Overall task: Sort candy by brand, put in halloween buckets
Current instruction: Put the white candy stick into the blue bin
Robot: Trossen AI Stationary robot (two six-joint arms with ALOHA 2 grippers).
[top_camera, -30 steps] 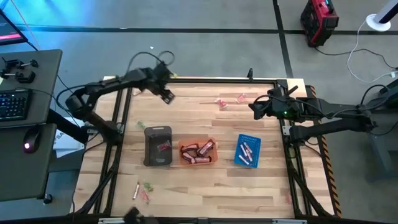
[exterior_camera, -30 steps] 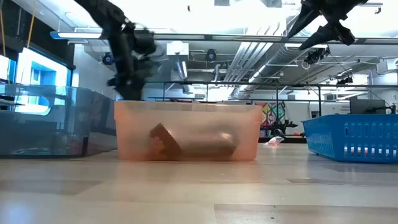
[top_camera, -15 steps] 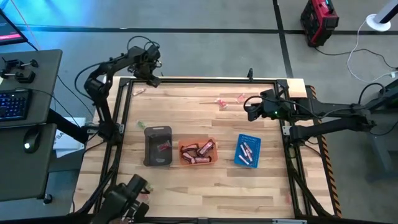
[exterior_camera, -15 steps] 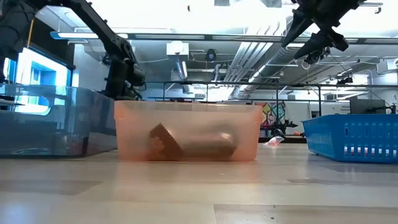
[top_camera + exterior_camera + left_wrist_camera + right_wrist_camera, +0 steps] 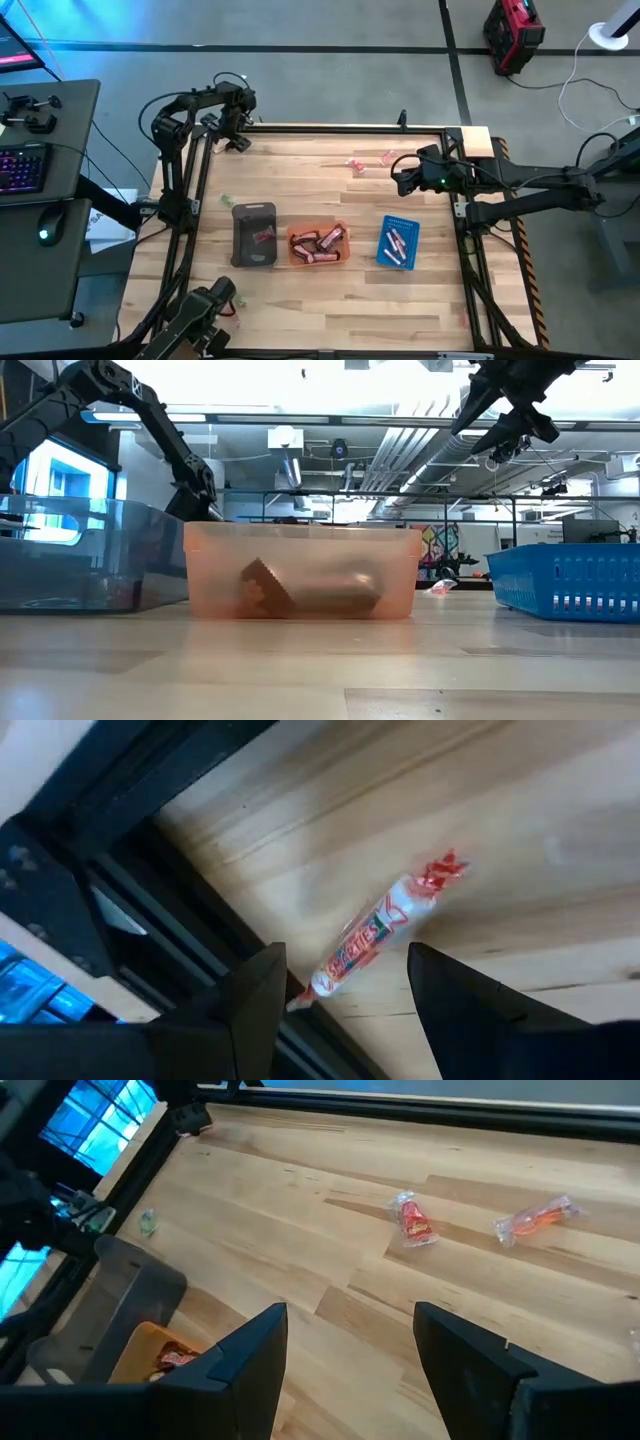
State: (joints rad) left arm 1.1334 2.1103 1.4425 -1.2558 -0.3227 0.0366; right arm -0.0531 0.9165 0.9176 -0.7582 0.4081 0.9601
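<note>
Overhead arrangement. The left hand (image 5: 238, 140) hung over the 11 o'clock corner of the wooden surface (image 5: 330, 290), its fingers apart and holding nothing; between them, in its wrist view, lay a long candy roll (image 5: 385, 935) in a white and red wrapper, on the wood just beside the dark frame rail (image 5: 150, 780). The right hand (image 5: 401, 178) stood toward 2 o'clock, fingers likewise apart and empty. Ahead of it, near 12 o'clock, two loose pieces lay apart: a red wrapped candy (image 5: 413, 1219) and a pink twisted one (image 5: 535, 1219). Across the middle of the surface three bins stood in a row: a dark grey bin (image 5: 254, 235) at 9 o'clock holding a red piece, an orange bin (image 5: 319, 244) at centre holding several reddish-brown bars, and a blue bin (image 5: 399, 241) at 3 o'clock holding a few pink pieces. A small green candy (image 5: 147, 1222) lay beyond the grey bin.
</note>
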